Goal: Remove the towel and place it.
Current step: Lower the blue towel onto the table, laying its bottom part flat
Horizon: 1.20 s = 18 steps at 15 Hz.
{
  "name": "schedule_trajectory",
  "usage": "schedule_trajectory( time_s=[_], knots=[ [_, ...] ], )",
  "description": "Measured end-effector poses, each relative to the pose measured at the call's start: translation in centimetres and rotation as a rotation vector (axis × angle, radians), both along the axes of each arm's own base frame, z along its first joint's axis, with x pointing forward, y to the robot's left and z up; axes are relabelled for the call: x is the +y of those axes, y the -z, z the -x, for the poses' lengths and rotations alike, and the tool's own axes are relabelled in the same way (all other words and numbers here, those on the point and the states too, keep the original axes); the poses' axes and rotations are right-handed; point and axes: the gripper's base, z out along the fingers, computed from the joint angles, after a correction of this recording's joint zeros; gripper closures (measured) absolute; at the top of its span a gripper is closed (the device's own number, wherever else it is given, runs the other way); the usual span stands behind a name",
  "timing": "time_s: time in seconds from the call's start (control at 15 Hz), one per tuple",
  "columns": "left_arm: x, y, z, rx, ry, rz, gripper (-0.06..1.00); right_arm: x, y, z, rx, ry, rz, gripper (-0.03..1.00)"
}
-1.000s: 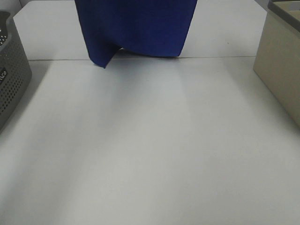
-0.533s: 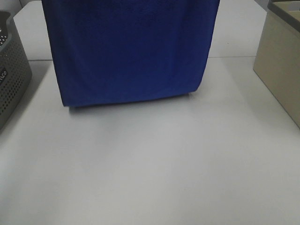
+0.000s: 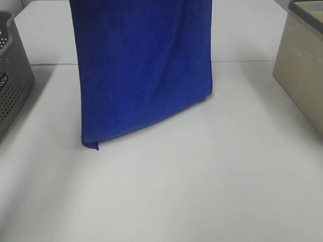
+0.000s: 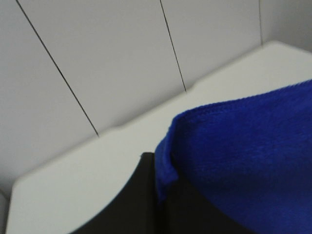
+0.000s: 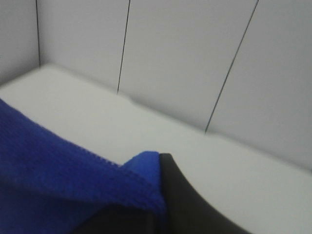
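Plainly, from the high camera you see the towel (image 3: 144, 75) hanging as a broad blue sheet that runs out past the top of the picture, over the far half of the white worktop (image 3: 192, 181). Its lower hem runs aslant. The corner on the left side hangs lowest and appears to meet the worktop with a small fold, while the right corner sits higher and farther back. The held edge and both pincers lie outside this picture. A grey perforated basket (image 3: 12, 80) stands at the left edge of the worktop, apart from the towel. A beige box (image 3: 303, 65) stands at the right edge, also apart.

In the left wrist view, note the left pincer (image 4: 161, 209) as a black form clamped tight on the towel. The hem passes between its dark fingers (image 4: 126, 204), and the plush cloth spreads away from the grip to one side. Behind it are the far edge of the worktop and a pale panelled wall (image 4: 122, 58) with thin dark seams.

In the right wrist view, the right pincer (image 5: 156, 217) is likewise closed hard on the towel. A blue corner bunches against the black finger, and the rest of the cloth falls away from the grip on the opposite side.
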Motion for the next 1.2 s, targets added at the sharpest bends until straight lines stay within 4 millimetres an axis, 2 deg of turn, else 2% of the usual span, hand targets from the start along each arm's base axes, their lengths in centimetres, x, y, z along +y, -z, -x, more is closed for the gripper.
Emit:
schedule_trajectory(
  time_s=[0.13,0.2,0.33,0.47,0.6,0.73,0.8,0.93,1.07,1.2],
  knots=[
    [-0.4,-0.9,-1.3,-0.305,0.003,0.033,0.94,0.6,-1.2,-0.9,-0.263,-0.023,-0.095,0.95],
    [-0.4,-2.2,-1.0,-0.442,0.0,0.061,0.94,0.4,-1.9,-0.9,-0.338,-0.025,-0.121,0.95],
    [-0.1,-4.4,-0.1,-0.563,-0.004,0.072,0.94,-0.4,-2.3,-1.1,-0.381,-0.01,-0.133,0.95],
    [-0.1,-4.5,0.0,-0.552,-0.006,0.052,0.94,-0.8,-1.6,-1.6,-0.336,0.003,-0.115,0.95],
    [-0.3,-2.8,-0.8,-0.399,-0.008,-0.003,0.94,-0.8,-0.1,-2.0,-0.216,0.013,-0.072,0.95],
    [-0.7,-0.1,-1.3,-0.135,0.002,-0.059,0.94,-1.0,2.1,-2.0,0.013,0.031,0.006,0.95],
    [-1.3,2.0,-0.9,0.092,0.026,-0.092,0.94,-1.3,4.0,-1.5,0.214,0.045,0.07,0.95],
    [-2.5,4.4,0.4,0.374,0.09,-0.109,0.94,-1.8,6.3,-0.3,0.495,0.062,0.16,0.95],
    [-3.2,6.0,1.8,0.595,0.147,-0.131,0.94,-2.1,7.7,1.2,0.72,0.056,0.213,0.95],
    [-3.3,7.2,2.6,0.745,0.167,-0.132,0.94,-2.3,9.0,2.2,0.875,0.039,0.262,0.95]
  ],
)
